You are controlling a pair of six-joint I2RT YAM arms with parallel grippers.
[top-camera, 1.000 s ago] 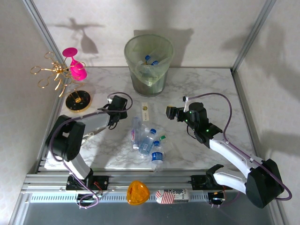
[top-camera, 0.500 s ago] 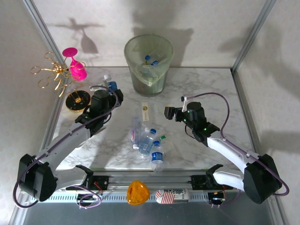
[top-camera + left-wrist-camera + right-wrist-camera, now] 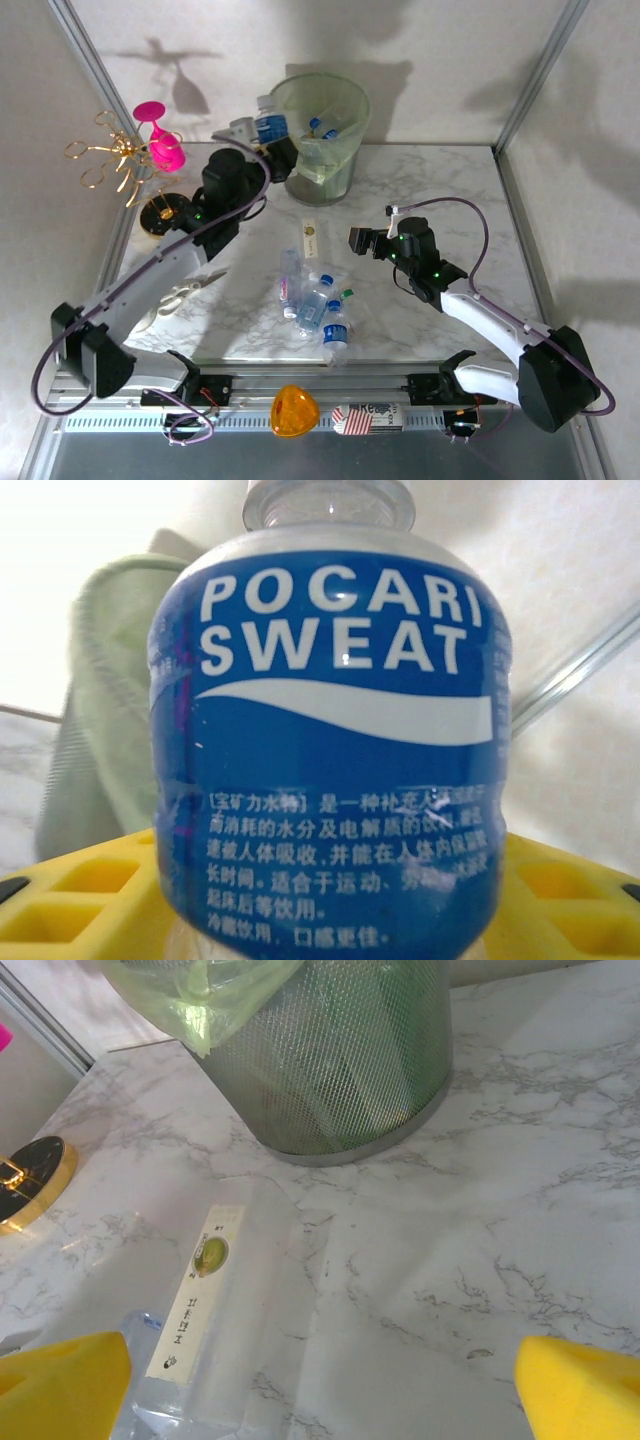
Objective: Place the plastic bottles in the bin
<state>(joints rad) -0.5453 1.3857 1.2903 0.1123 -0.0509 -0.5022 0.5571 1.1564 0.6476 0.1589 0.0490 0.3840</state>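
My left gripper (image 3: 262, 132) is shut on a clear plastic bottle with a blue "Pocari Sweat" label (image 3: 269, 124) (image 3: 330, 740). It holds the bottle upright in the air, just left of the rim of the pale-green bin (image 3: 318, 150) (image 3: 105, 690). The yellow pads (image 3: 70, 905) press on the bottle's lower sides. Bottles with blue caps (image 3: 322, 128) lie inside the bin. Several more bottles (image 3: 312, 298) lie in a pile on the marble table at centre front. My right gripper (image 3: 362, 241) (image 3: 320, 1400) hovers open right of the pile, facing the bin (image 3: 340, 1060), with nothing between its yellow fingertips (image 3: 60, 1385).
A clear flat pack with a pale label (image 3: 312, 240) (image 3: 205, 1290) lies between the pile and the bin. At far left stand a pink goblet (image 3: 160, 142), a gold wire rack (image 3: 115, 155) and a gold-rimmed black disc (image 3: 166, 214). A pale tool (image 3: 180, 295) lies under the left arm.
The left arm has lifted the blue-labelled bottle from low at the table's left up to the bin's left rim. The right gripper has barely moved.
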